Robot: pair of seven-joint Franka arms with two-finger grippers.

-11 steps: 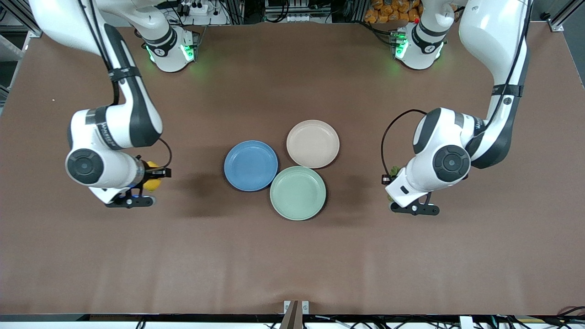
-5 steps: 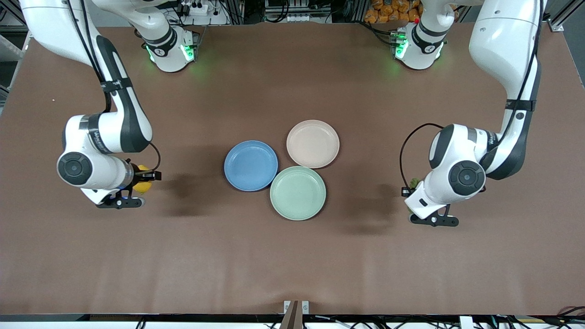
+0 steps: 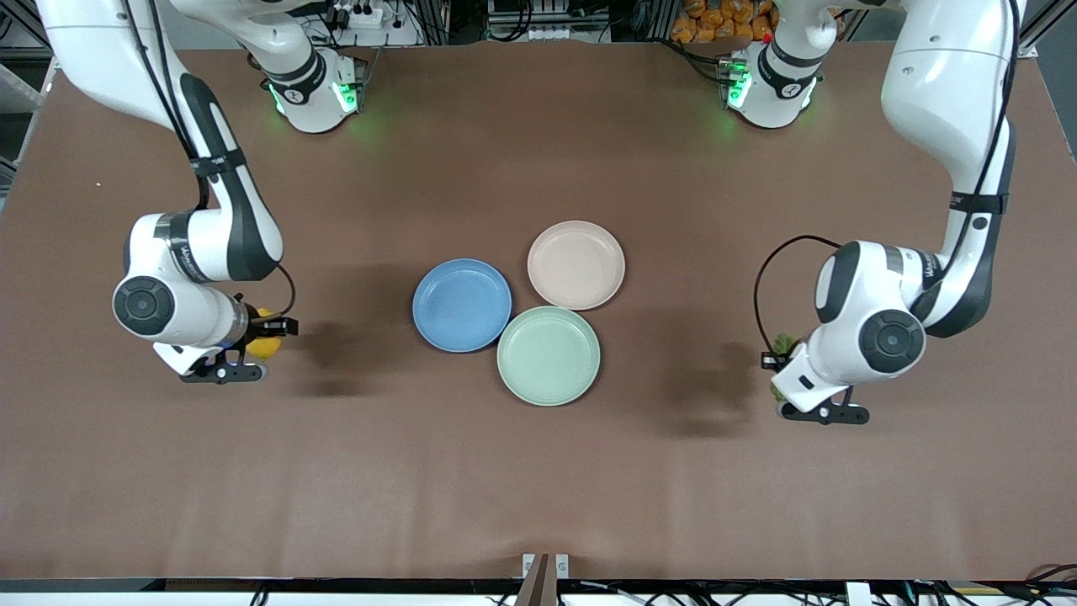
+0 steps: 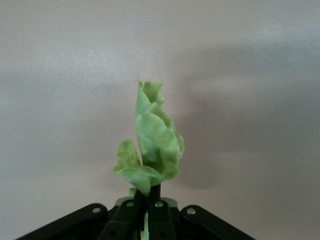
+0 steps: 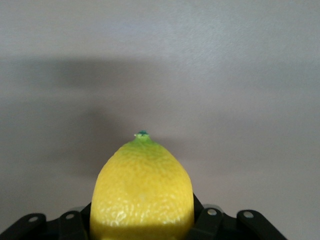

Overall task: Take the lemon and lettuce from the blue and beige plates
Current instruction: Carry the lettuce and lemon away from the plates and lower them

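- I have the lemon [image 5: 142,192] pinched in the right gripper [image 3: 262,335], up over bare table toward the right arm's end, well apart from the plates; the jaws press its sides and the green tip points out.
- The lettuce [image 4: 151,150] is nipped by its stem in the left gripper [image 3: 781,364] — jaws nearly together on the thin leaf, which stands up loosely — over bare table toward the left arm's end.
- The blue plate [image 3: 462,305] and beige plate [image 3: 576,264] both lie empty at mid-table, touching a green plate [image 3: 549,355]; I judge the picking done.
- Each arm is out to its own side, I'd guess to stay off the plates.
- There is lettering on each forearm band, too small to read.
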